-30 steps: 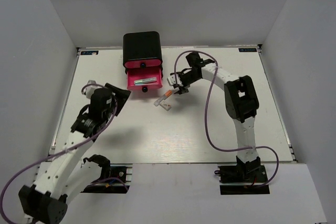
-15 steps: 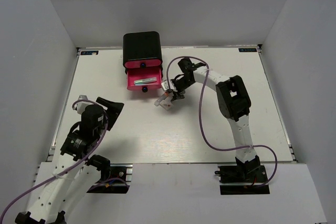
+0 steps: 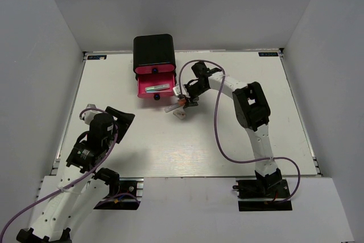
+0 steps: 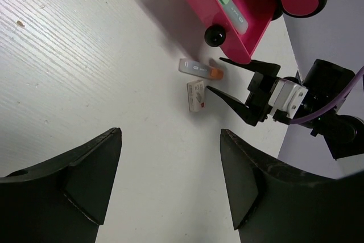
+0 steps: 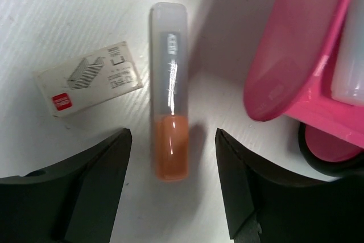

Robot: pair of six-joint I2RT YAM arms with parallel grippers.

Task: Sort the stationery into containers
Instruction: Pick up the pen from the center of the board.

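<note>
right wrist: one grey orange-tipped marker (image 5: pixel 169 83), one white block (image 5: pixel 88 78); right gripper (image 5: pixel 172 140) apart, left gripper (image 4: pixel 170 135) apart.

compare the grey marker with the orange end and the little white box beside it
The marker is a long rounded tube, clear grey with an orange end; the box is a flat white rectangle with print and a red label. The marker lies between the fingers of the open right pincer; the box lies outside them. The marker is nearer the open pink drawer than the box. Both lie flat on the table, unheld.
</note>
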